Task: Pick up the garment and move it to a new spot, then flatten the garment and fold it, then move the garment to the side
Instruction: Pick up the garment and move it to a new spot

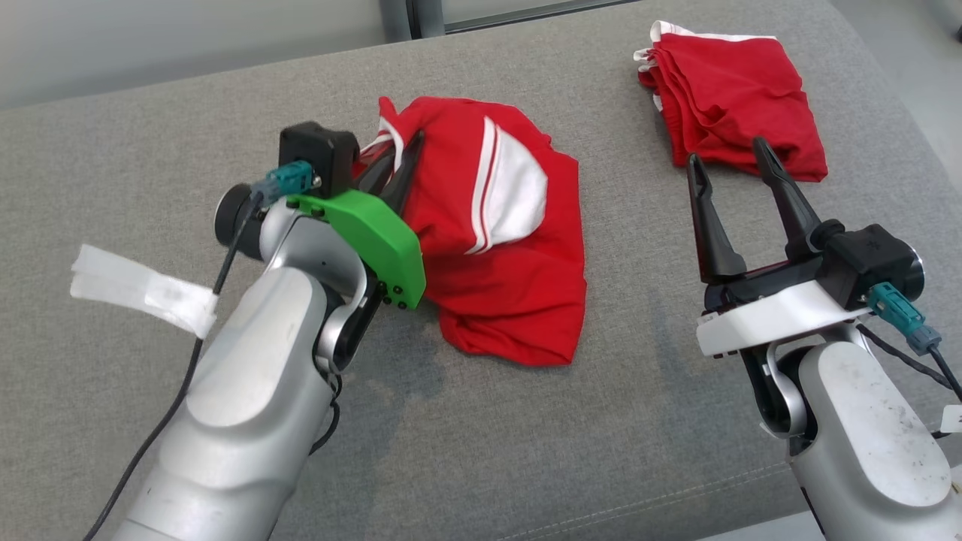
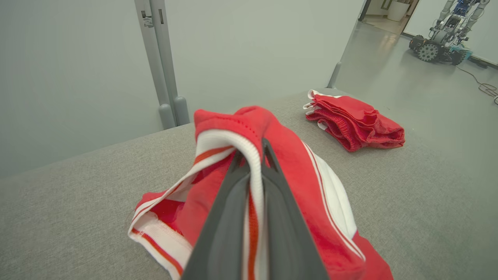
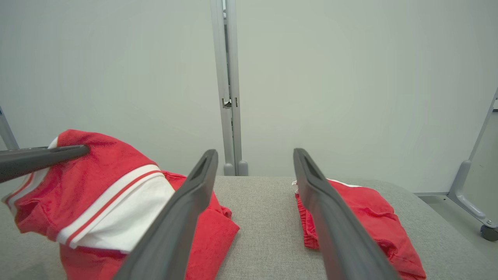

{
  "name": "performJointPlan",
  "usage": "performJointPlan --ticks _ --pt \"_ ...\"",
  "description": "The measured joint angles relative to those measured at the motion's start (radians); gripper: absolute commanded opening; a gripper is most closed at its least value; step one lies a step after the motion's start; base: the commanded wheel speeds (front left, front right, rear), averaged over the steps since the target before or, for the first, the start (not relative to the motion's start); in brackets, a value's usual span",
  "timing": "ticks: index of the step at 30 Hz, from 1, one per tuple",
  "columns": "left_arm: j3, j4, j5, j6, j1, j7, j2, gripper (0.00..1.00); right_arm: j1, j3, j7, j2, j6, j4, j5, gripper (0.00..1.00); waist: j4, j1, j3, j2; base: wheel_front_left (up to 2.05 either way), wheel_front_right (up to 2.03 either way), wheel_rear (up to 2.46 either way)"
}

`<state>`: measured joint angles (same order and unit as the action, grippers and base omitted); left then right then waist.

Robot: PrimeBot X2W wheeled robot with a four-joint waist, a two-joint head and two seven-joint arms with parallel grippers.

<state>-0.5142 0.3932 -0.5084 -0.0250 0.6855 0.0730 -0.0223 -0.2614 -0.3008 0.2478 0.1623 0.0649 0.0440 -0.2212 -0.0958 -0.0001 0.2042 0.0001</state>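
Garment (image 1: 503, 248) is red cloth with a white panel and striped white trim, bunched in a heap at the centre of the head view. Its upper left edge is raised and its lower folds rest on the grey upholstered surface (image 1: 526, 451). In the left wrist view a white-and-red banded edge runs between the two dark fingers, so the left gripper (image 1: 406, 154) has its jaws clenched on that trim, and the cloth hangs from the pinch point towards the lower right of that frame. Judgement: the pick-up is secured and a lift has begun, but most of the garment lies on the surface, so the transfer to a new spot is not complete. No part is spread flat and no deliberate crease shows, so flattening, folding and the final move to the side are all left to do. Right gripper (image 1: 727, 154), at the right of the head view, has its jaws released wide with nothing between them, and it stands apart from the garment. A second red garment (image 1: 736, 98) lies folded at the upper right, well apart from the heap; it is probably a finished piece marking the side area, though this cannot be confirmed.
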Motion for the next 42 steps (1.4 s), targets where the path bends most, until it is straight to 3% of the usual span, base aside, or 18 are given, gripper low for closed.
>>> performJointPlan --ticks 6,14,15,16,17,27,42 --pt "-0.002 0.084 0.063 0.027 -0.038 -0.079 -0.006 0.00 0.003 0.013 0.004 0.016 0.007 0.002 0.000 1.00 0.009 0.0000 0.010 0.0000 0.00 0.00 0.00" --pt "0.008 0.176 0.136 0.072 -0.056 -0.155 -0.097 0.00 0.004 0.007 0.004 0.021 0.006 0.005 0.001 1.00 0.035 0.0000 0.001 0.0000 0.00 0.00 0.00" --pt "0.014 0.184 0.142 0.079 -0.057 -0.162 -0.100 0.19 0.004 0.005 0.004 0.021 0.005 0.005 0.002 1.00 0.038 0.0000 0.001 0.0000 0.00 0.00 0.00" --pt "0.024 0.192 0.143 0.079 -0.060 -0.165 -0.103 0.46 0.004 0.001 0.004 0.021 0.000 0.005 0.002 1.00 0.041 0.0000 0.000 0.0000 0.00 0.00 0.00" --pt "0.029 0.203 0.142 0.080 -0.063 -0.172 -0.106 1.00 0.004 -0.002 0.004 0.021 -0.003 0.006 0.003 1.00 0.042 0.0000 -0.001 0.0000 0.00 0.00 0.00" --pt "0.052 0.275 0.133 0.097 -0.084 -0.216 -0.103 1.00 0.004 -0.005 0.004 0.021 -0.005 0.007 0.004 1.00 0.053 0.0000 -0.001 0.0000 0.00 0.00 0.00" --pt "0.043 0.256 0.134 0.102 -0.138 -0.309 -0.078 1.00 0.008 0.020 0.007 0.026 -0.003 0.010 0.004 1.00 0.087 0.0000 -0.032 0.0000 0.00 0.00 0.00"
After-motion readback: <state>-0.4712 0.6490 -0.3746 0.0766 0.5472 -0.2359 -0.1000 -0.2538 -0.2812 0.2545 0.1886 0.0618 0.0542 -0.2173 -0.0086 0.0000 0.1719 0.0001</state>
